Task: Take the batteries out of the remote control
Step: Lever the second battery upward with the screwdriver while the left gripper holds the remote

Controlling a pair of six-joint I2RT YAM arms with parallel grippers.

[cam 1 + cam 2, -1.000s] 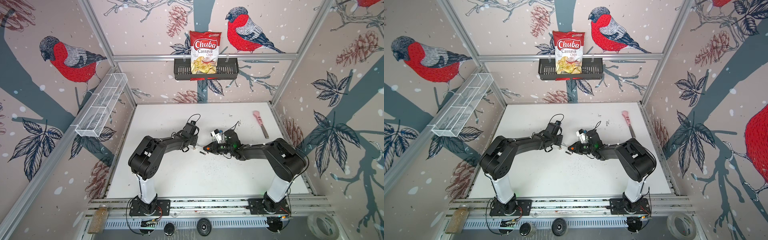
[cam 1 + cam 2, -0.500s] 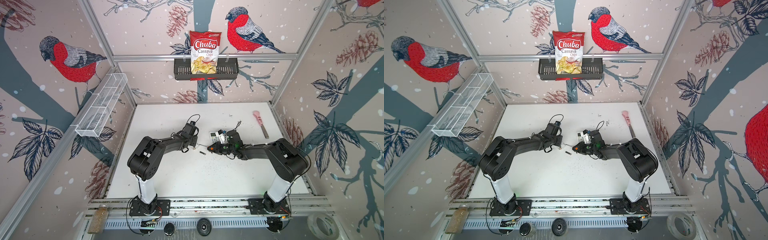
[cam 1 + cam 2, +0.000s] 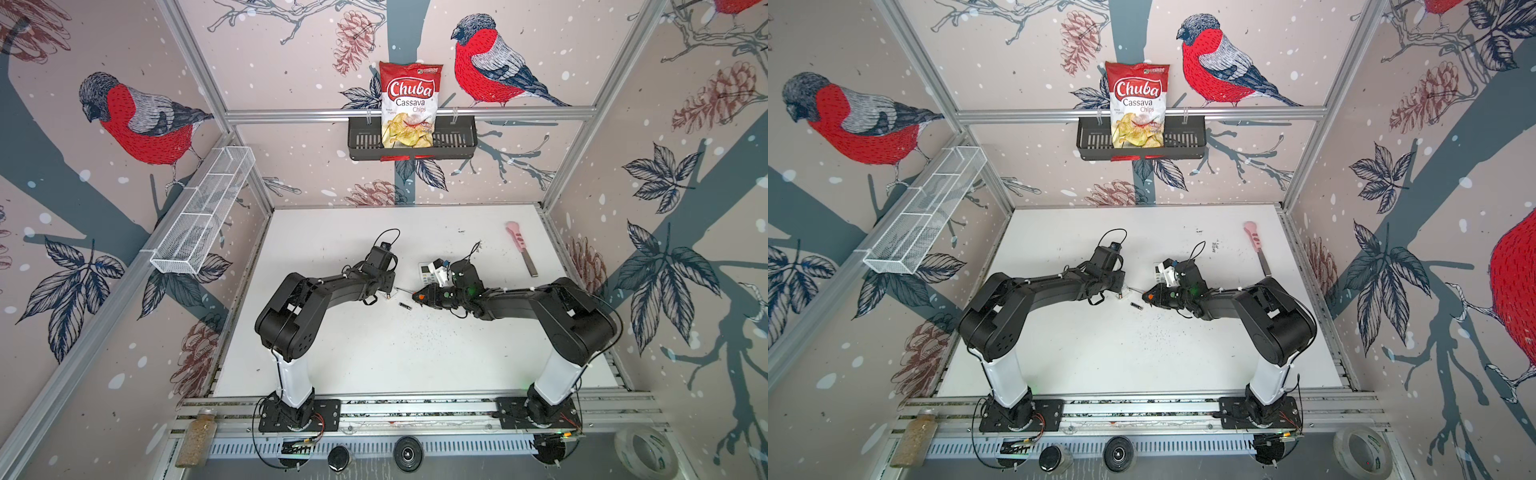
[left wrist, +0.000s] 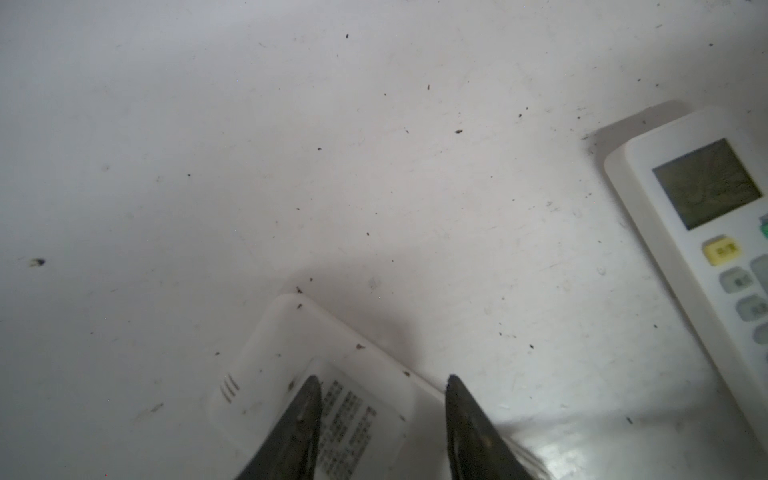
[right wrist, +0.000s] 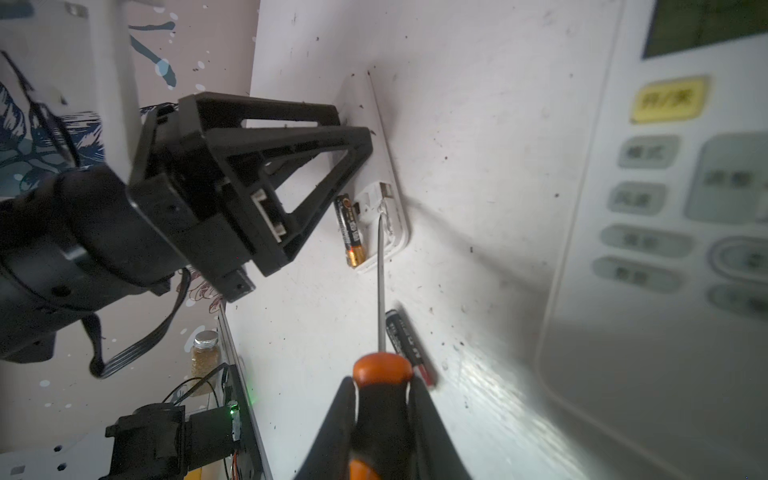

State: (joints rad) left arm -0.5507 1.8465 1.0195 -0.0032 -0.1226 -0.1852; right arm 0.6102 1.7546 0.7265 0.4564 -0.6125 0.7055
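Note:
The remote control (image 4: 266, 353) lies back up on the white table, small and white, its battery bay open (image 5: 384, 199). One of the batteries (image 5: 351, 232), black with a gold end, sits at that bay. Another (image 5: 405, 338) lies loose on the table (image 3: 405, 306). My left gripper (image 4: 382, 378) stands over the remote, jaws apart, one fingertip (image 4: 309, 390) on its labelled back and the other at its edge. My right gripper (image 5: 382, 380) is shut on an orange-and-black screwdriver (image 5: 380, 399) whose tip reaches the bay. Both grippers meet mid-table (image 3: 387, 294) (image 3: 419, 297).
A second white remote with a display (image 4: 706, 216) lies face up just beyond the right gripper (image 3: 424, 272). A pink-handled tool (image 3: 519, 245) lies at the back right. A chips bag (image 3: 409, 104) stands in a black wall basket, and a wire basket (image 3: 199, 216) hangs on the left wall.
The right wrist has shifted slightly to the right, uncovering more of the display remote. The left arm and the loose battery have not moved.

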